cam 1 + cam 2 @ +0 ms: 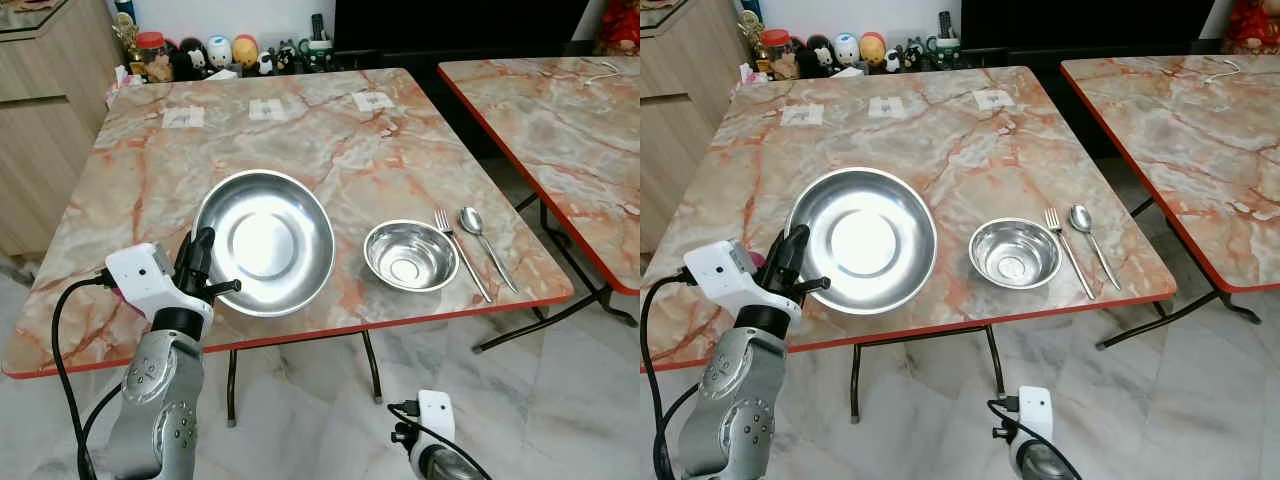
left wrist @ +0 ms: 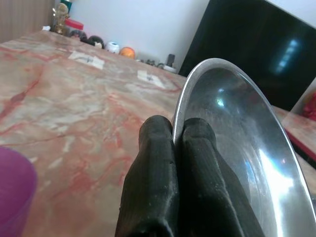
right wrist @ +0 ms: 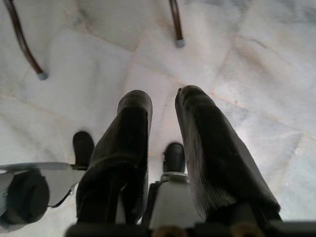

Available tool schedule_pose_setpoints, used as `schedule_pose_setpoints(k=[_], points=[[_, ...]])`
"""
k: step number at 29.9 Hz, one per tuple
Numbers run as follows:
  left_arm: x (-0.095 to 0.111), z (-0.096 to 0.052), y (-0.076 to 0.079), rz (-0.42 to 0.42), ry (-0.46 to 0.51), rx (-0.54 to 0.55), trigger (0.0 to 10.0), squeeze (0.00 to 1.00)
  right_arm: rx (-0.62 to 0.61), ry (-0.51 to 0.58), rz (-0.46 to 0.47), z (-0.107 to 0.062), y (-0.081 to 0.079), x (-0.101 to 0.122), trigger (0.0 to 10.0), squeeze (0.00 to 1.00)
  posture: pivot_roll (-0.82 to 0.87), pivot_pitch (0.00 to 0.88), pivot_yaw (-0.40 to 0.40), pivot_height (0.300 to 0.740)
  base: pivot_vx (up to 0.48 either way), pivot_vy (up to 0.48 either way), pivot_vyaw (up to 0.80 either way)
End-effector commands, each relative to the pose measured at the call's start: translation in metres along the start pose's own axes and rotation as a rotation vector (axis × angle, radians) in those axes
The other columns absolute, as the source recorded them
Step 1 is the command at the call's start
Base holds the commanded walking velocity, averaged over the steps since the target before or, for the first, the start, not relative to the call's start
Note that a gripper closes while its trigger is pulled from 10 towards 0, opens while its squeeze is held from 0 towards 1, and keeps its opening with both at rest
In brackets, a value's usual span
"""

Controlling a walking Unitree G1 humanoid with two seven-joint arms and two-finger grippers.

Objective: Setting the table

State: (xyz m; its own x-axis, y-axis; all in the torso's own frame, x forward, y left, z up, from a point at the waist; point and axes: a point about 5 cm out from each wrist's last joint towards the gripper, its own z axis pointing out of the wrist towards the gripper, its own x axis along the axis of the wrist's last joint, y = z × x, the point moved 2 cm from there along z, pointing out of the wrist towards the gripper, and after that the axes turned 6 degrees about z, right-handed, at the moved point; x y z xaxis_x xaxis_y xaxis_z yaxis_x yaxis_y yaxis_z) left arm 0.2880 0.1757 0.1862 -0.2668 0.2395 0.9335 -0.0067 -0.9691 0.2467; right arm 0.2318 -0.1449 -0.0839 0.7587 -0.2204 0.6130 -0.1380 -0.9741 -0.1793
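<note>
Your left gripper (image 1: 200, 262) pinches the near-left rim of the large steel plate (image 1: 265, 240) tilted above the marble table (image 1: 300, 140), left of the small bowl (image 1: 408, 255); your right gripper (image 3: 163, 123) hangs slightly parted, idle.

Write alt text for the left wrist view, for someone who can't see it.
Two black fingers pinch the rim of a shiny steel plate, one on each side. Behind lies a marble-patterned table with small figurines at its far edge, and a purple object sits in one corner.
</note>
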Motion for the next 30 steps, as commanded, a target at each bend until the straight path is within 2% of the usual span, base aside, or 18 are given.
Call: schedule_pose_setpoints(k=[1,7,8,9,11,13,15,20,27,30], points=[[0.009,0.003,0.001,-0.018,0.057,-0.012,10.0,0.00,-0.011,-0.026,0.007,-0.002,0.004,-0.009,10.0,0.00,0.05,0.027,-0.034,0.740,0.000,0.000,0.00],[0.016,0.004,-0.001,0.039,0.080,-0.048,10.0,0.00,-0.011,-0.025,0.009,-0.001,0.005,-0.008,10.0,0.00,0.06,0.013,-0.029,0.740,0.000,0.000,0.00],[0.019,0.003,-0.002,0.069,0.087,-0.057,10.0,0.00,-0.010,-0.024,0.009,-0.001,0.005,-0.007,10.0,0.00,0.06,0.013,-0.029,0.740,0.000,0.000,0.00],[0.022,0.001,-0.002,0.135,0.095,-0.086,10.0,0.00,-0.009,-0.020,0.010,-0.001,0.005,-0.006,10.0,0.00,0.06,0.013,-0.029,0.740,0.000,-0.251,0.00],[0.023,0.000,-0.002,0.176,0.097,-0.109,10.0,0.00,-0.009,-0.018,0.011,-0.001,0.005,-0.006,10.0,0.00,0.06,0.012,-0.031,0.740,0.000,-0.257,0.00],[0.028,-0.001,0.003,0.284,0.112,-0.200,10.0,0.00,-0.008,-0.015,0.008,-0.001,0.005,-0.005,10.0,0.00,0.08,0.024,-0.037,0.740,0.000,-0.264,0.00],[0.032,0.002,0.003,0.345,0.128,-0.254,10.0,0.00,-0.008,-0.012,0.009,-0.001,0.005,-0.003,10.0,0.00,0.08,0.044,-0.038,0.740,0.000,-0.264,0.00],[0.039,0.007,0.004,0.321,0.155,-0.240,10.0,0.00,-0.007,-0.003,0.015,-0.001,0.005,-0.001,10.0,0.00,0.06,0.062,-0.031,0.740,0.000,-0.263,0.00],[0.033,0.006,0.012,0.292,0.149,-0.234,10.0,0.00,-0.017,0.001,0.017,0.000,0.006,0.000,10.0,0.00,0.06,0.076,-0.033,0.740,0.000,-0.408,0.00],[0.034,0.007,0.010,0.285,0.149,-0.219,10.0,0.00,-0.018,0.002,0.017,0.000,0.006,0.001,10.0,0.00,0.06,0.078,-0.032,0.740,0.000,-0.461,0.00]])
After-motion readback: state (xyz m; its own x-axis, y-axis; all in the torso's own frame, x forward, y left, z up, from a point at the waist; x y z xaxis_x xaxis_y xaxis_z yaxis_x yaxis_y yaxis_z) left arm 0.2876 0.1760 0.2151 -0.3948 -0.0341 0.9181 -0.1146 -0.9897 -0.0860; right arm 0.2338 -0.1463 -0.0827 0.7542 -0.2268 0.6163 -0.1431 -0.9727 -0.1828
